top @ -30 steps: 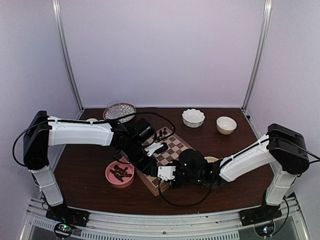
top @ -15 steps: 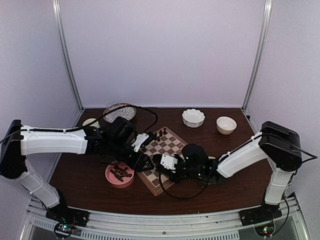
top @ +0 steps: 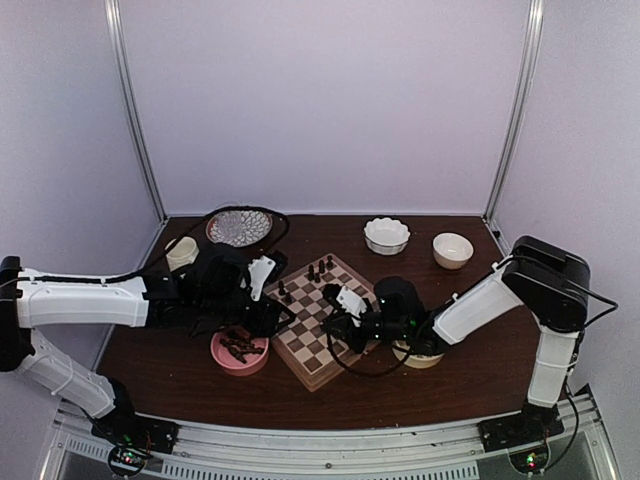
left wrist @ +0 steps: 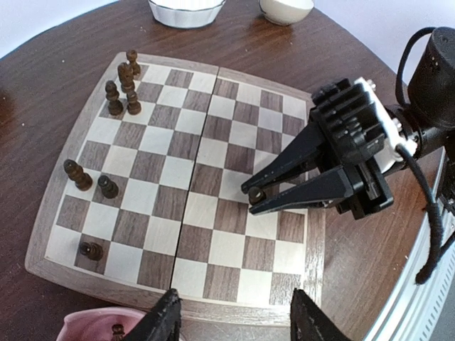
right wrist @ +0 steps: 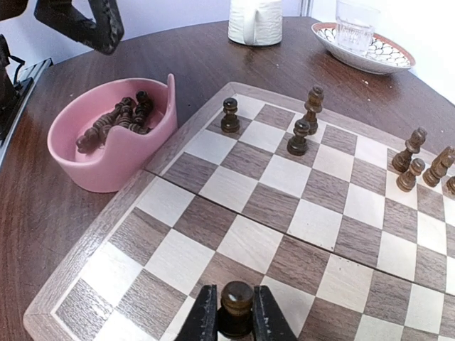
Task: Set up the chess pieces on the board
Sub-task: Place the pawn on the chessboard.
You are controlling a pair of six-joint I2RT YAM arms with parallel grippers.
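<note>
**Pawn carried over the board; left arm drawn back**

Since the earlier frame, the dark pawn point(right wrist: 236, 300) had travelled a short way over the checks of the board point(left wrist: 213, 153), on the right arm's side. It stood upright, long axis vertical, pinched in the narrow right end effector point(left wrist: 250, 199). Whether its base touched the square could not be confirmed. The next move was judged a release of the pawn, and the right arm was plainly nearer. The pawn looked small, turned and round-headed.

The left end effector point(left wrist: 236, 307) had withdrawn toward the pink bowl point(right wrist: 106, 160) and hung half-wide and empty.
</note>
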